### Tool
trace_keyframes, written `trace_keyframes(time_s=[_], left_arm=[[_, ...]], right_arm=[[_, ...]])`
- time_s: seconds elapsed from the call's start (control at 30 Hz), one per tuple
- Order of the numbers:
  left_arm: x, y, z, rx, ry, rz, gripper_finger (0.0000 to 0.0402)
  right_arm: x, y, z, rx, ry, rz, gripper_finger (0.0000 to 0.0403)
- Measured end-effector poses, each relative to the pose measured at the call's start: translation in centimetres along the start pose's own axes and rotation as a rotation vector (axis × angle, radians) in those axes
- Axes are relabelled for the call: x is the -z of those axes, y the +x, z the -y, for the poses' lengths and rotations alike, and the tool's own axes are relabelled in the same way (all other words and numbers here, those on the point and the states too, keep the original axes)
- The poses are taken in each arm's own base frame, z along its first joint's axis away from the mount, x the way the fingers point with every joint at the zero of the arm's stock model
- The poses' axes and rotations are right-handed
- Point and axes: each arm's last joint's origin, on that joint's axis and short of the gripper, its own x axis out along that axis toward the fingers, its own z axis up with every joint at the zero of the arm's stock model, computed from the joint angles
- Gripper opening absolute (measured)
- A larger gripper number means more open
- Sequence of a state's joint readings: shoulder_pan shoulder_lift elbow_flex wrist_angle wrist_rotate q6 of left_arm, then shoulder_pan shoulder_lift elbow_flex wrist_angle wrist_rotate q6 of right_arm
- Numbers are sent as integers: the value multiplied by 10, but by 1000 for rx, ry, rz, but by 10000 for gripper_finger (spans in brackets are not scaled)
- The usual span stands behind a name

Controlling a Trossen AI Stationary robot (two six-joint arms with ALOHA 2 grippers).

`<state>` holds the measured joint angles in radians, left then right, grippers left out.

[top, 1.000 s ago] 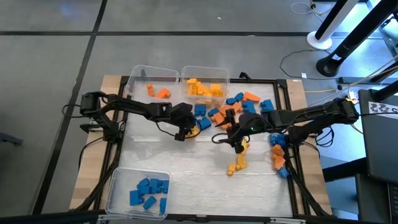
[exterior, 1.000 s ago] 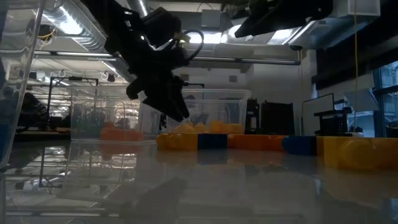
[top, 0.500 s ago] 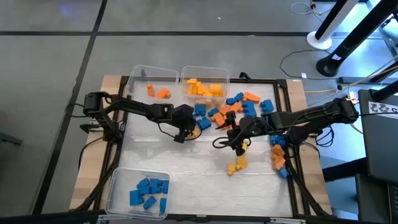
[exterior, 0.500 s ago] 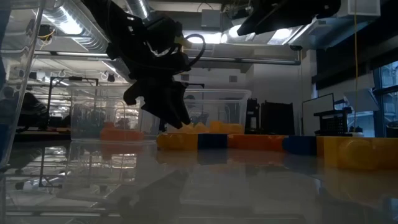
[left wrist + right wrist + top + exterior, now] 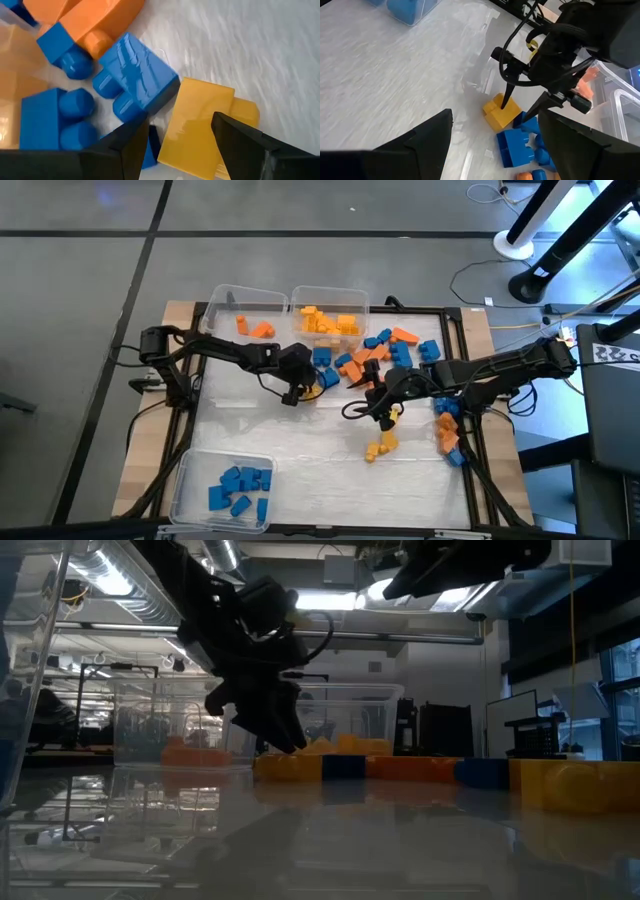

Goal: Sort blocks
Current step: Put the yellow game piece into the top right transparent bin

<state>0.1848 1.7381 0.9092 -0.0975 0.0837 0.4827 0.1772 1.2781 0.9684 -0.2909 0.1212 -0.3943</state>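
Left pincer (image 5: 180, 142) is half open, straddling a yellow block (image 5: 197, 125) on the surface (image 5: 300, 445); right pincer (image 5: 495, 135) hovers open, empty.

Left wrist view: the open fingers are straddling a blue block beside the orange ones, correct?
Not quite. In the left wrist view the left gripper is open, but the block between its fingers is the yellow block. The blue blocks lie just beside it, next to the orange ones.

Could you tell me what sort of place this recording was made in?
Probably a robotics lab or workshop: exposed ceiling ducts, workstations with monitors behind the table, and equipment stands with loose cables on a bare floor.
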Motion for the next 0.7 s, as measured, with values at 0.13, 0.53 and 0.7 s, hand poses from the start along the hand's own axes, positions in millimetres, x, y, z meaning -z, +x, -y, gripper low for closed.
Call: trace_keyframes(time_s=[0.13,0.53,0.7], left_arm=[[0,2,0,3,-4,-1,210],[-8,-2,5,7,-74,-10,210],[-13,-1,14,11,-37,3,210]], right_arm=[[0,0,0,0,0,0,292],[1,0,0,-5,-4,-11,292],[3,0,-1,-12,-7,-27,292]])
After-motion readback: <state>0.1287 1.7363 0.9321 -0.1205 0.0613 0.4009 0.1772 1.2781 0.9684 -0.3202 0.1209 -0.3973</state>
